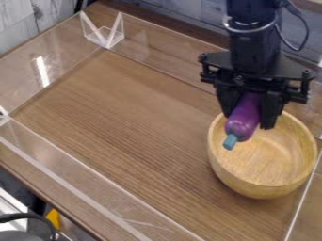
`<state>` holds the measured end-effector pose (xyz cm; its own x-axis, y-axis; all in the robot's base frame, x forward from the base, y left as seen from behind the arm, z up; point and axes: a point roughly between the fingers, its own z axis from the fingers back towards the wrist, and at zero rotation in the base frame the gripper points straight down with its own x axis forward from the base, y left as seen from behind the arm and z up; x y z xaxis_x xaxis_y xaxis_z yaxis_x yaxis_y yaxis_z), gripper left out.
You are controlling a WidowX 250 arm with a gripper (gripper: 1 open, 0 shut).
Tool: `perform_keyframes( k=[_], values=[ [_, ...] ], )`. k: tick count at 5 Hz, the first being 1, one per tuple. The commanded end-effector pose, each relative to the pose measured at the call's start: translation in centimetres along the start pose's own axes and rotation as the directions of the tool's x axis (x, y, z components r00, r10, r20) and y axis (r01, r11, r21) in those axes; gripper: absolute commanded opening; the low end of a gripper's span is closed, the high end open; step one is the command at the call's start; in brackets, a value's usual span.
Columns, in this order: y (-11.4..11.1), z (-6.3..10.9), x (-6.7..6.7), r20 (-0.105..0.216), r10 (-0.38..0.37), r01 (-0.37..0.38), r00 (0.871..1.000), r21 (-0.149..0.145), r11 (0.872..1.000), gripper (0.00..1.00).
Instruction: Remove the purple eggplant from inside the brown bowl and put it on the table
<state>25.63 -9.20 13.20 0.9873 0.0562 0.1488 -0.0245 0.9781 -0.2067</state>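
Observation:
My gripper [249, 105] is shut on the purple eggplant [242, 122], which hangs nearly upright with its teal stem tip [231, 143] pointing down. The eggplant hovers over the left rim of the brown bowl [268, 160], lifted out of the bowl's hollow. The bowl sits at the right side of the table [126, 122], and nothing else shows inside it. The black arm rises from the gripper toward the top of the view.
Clear acrylic walls [70, 179] run along the table's left and near edges. A small clear acrylic stand [101, 30] sits at the far left corner. Bare wood stretches left of the bowl.

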Motion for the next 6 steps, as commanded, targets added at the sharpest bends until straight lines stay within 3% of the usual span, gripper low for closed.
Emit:
perform_keyframes(
  k=[1,6],
  values=[
    [0.2,1.3,0.1,0.043,-0.007,0.007,0.999,-0.008,1.000,0.00],
    [2.2,1.0,-1.8,0.004,0.000,0.000,1.000,0.036,0.999,0.00]
  ],
)
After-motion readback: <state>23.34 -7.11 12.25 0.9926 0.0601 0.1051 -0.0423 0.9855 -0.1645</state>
